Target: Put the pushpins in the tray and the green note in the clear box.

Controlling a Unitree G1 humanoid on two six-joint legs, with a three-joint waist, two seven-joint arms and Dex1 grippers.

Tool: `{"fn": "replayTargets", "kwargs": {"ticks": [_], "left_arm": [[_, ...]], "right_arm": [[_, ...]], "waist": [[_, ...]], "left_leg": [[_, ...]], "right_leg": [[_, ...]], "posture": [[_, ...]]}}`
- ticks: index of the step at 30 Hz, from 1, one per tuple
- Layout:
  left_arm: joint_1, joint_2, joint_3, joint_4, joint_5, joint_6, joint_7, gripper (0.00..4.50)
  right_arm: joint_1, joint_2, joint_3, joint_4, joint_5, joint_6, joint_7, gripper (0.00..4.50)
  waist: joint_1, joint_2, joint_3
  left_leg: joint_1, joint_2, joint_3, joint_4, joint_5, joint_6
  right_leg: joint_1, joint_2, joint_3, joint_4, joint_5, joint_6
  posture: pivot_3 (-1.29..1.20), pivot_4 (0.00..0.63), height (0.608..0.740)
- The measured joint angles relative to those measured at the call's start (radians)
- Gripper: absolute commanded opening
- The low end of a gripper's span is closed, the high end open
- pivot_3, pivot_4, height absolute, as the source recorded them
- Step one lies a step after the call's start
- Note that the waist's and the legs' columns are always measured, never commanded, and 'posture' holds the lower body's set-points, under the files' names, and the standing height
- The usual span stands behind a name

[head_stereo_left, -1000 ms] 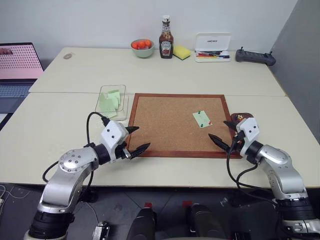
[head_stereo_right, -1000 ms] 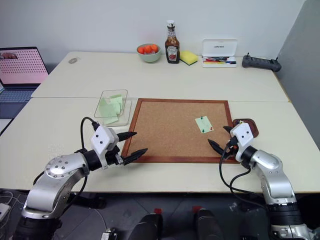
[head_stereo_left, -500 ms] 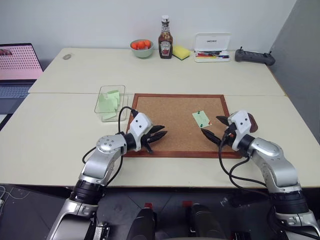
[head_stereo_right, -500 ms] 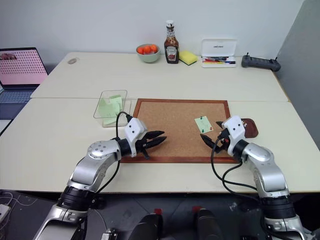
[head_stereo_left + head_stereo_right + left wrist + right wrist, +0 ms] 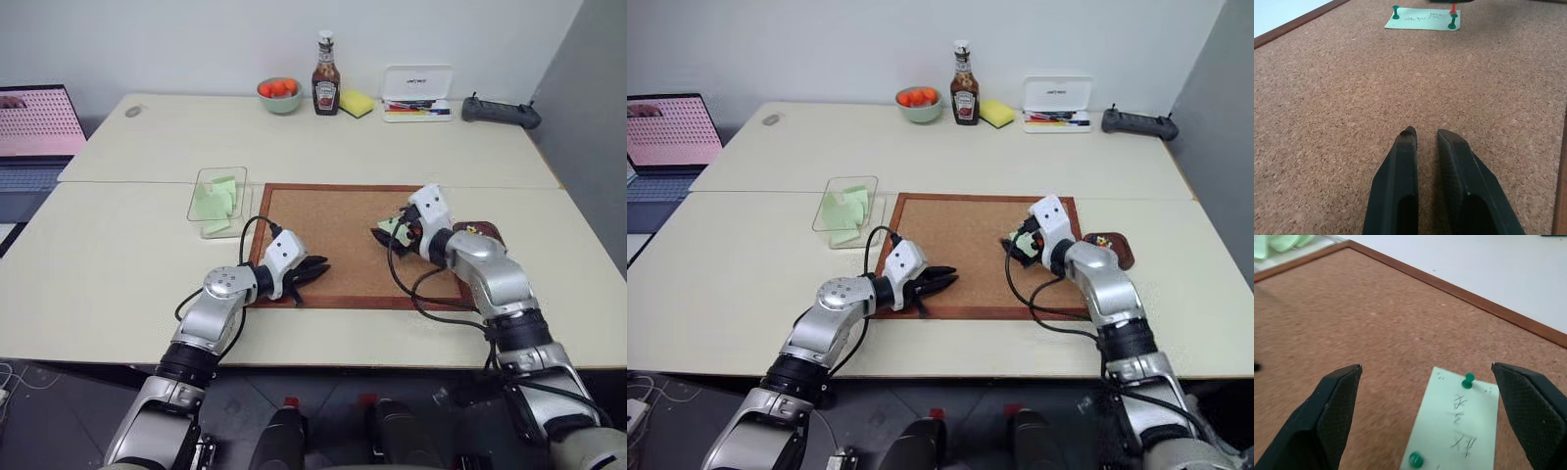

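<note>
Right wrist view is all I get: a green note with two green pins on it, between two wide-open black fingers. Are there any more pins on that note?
Observer: Yes, a red pushpin stands at one corner of the green note, close beside a green pushpin.
Operator: And where are the pins supposed to go?
Observer: Into a dark brown tray. It sits on the table just off the right edge of the cork board, partly behind the right arm.
</note>
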Motion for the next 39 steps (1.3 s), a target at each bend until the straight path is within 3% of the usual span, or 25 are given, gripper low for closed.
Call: {"fn": "replayTargets", "kwargs": {"ticks": [2,11,22,39], "left_arm": [[0.001,0.0,0.0,-0.001,0.0,-0.001,-0.001,0.72],[0.018,0.001,0.007,-0.022,0.003,0.005,0.006,0.72],[0.024,0.0,0.008,-0.04,0.017,0.018,0.01,0.72],[0.024,-0.002,0.006,-0.04,0.027,0.025,0.004,0.72]], "right_arm": [[-0.026,0.007,0.001,0.061,-0.015,-0.025,-0.002,4.08],[-0.107,0.04,-0.001,0.312,-0.07,-0.149,-0.02,2.24],[-0.117,0.045,-0.004,0.354,-0.084,-0.191,-0.022,0.1],[-0.108,0.043,-0.031,0.242,-0.06,-0.171,0.007,0.01]], "waist": [[0.0,0.0,0.0],[-0.001,0.001,0.0],[-0.001,0.001,0.0],[-0.002,0.001,0.0]], "left_leg": [[0.0,0.0,0.0,0.0,0.0,0.0],[0.001,0.0,0.001,0.0,0.0,0.0],[0.002,0.0,0.003,0.0,0.0,0.0],[0.003,0.0,0.005,0.0,0.0,0.0]], "right_leg": [[0.0,0.0,0.0,0.0,0.0,0.0],[0.0,0.0,0.001,0.001,0.0,0.0],[0.0,0.0,0.003,0.001,0.0,0.0],[0.0,0.0,0.006,0.002,0.0,0.001]], "posture": [[0.0,0.15,0.74],[0.0,0.15,0.74],[0.0,0.15,0.74],[0.0,0.15,0.74]]}}
